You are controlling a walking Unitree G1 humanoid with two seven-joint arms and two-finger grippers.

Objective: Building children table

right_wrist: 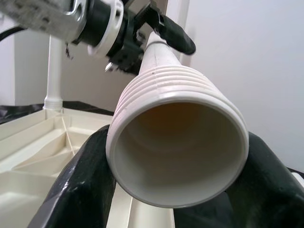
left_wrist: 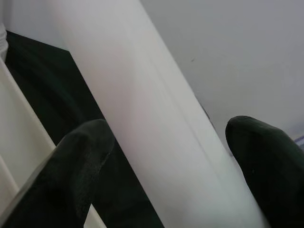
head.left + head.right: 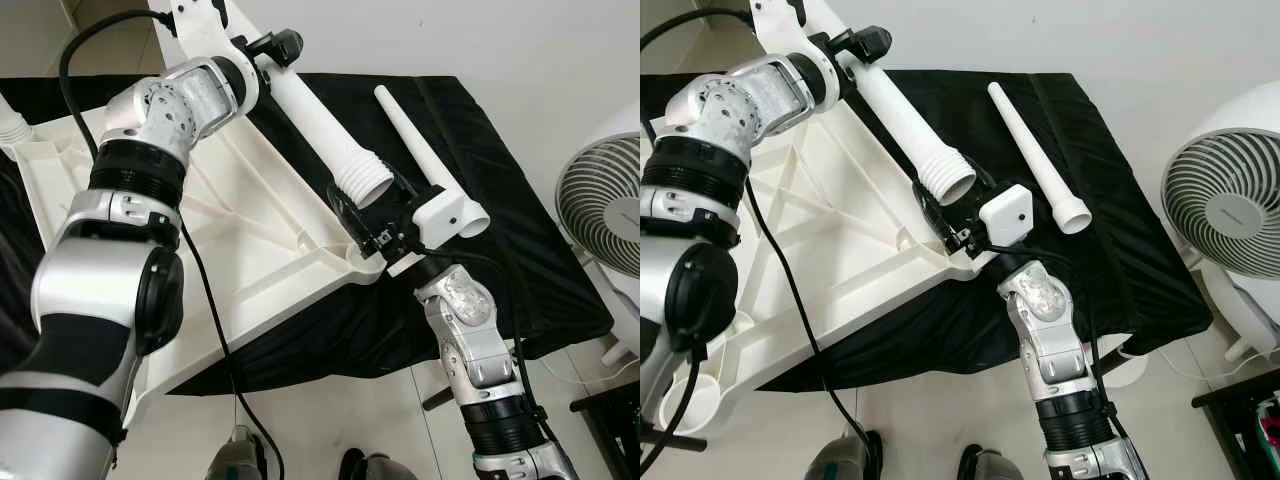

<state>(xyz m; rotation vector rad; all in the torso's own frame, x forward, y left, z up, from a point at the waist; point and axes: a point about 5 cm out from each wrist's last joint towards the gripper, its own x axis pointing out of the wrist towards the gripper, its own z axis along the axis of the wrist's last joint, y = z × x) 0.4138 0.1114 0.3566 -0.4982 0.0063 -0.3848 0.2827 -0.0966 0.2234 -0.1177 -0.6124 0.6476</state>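
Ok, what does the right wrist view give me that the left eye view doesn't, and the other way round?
Right wrist view: straight into the held table leg's hollow threaded end, between the right gripper's jaws. Left eye view: the spare leg lying on the black cloth, and the fan. Both: the left gripper clamping the held leg's far end, and the upturned tabletop's ribs.

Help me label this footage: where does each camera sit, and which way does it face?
Left eye, head: looks down at the upturned white tabletop on black cloth; both silver arms show.
Right eye: same scene, plus a fan.
Left wrist: looks along its black fingers clamping the table leg.
Right wrist: looks into that leg's ribbed open end, fingers either side.
All share the leg.
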